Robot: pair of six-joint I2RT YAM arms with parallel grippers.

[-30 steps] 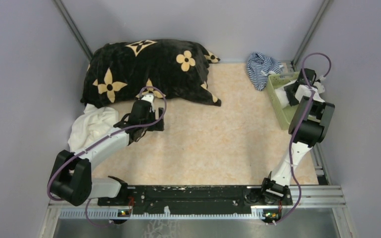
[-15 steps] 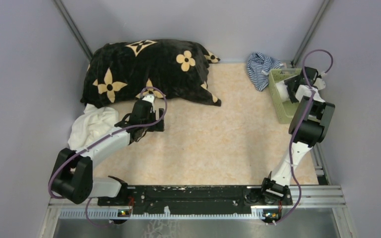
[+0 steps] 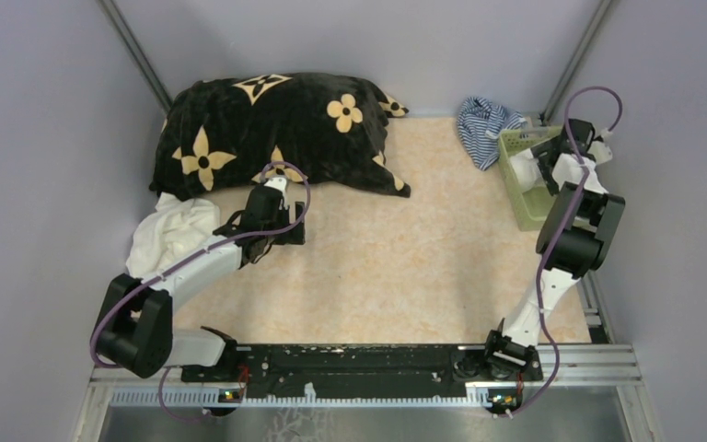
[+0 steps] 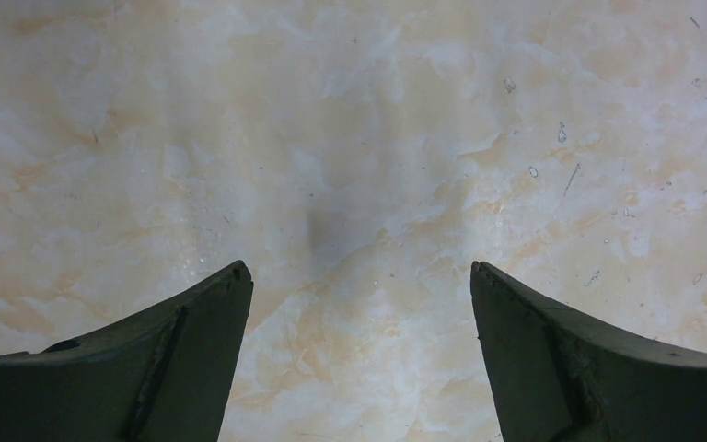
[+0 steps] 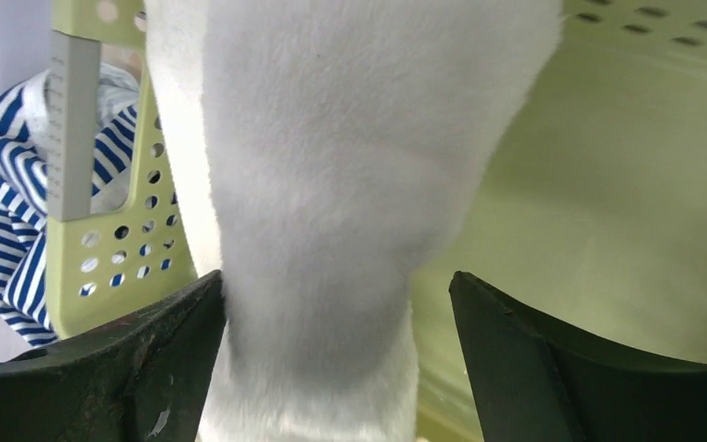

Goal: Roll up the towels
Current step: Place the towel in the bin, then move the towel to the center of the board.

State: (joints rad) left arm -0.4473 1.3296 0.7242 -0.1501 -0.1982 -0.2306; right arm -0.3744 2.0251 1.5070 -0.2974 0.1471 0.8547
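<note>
A crumpled white towel (image 3: 170, 235) lies at the left, by the near left corner of the pillow. My left gripper (image 3: 287, 232) is open and empty, to the right of that towel; its wrist view shows only bare marbled table (image 4: 359, 138) between its fingers. My right gripper (image 3: 541, 166) is over the green basket (image 3: 527, 207) at the far right. In the right wrist view a second white towel (image 5: 350, 184), bunched into a thick roll, stands in the basket (image 5: 626, 184) between the open jaws. It touches the left finger (image 5: 138, 359), with a gap to the right finger.
A black pillow with tan flowers (image 3: 276, 129) fills the back left. A blue-and-white striped garment (image 3: 480, 124) lies at the back, left of the basket, and shows in the right wrist view (image 5: 5, 203). Grey walls close in both sides.
My right wrist has drawn back and up toward the far right corner over the basket. The left arm and the towel at the left have not moved.
</note>
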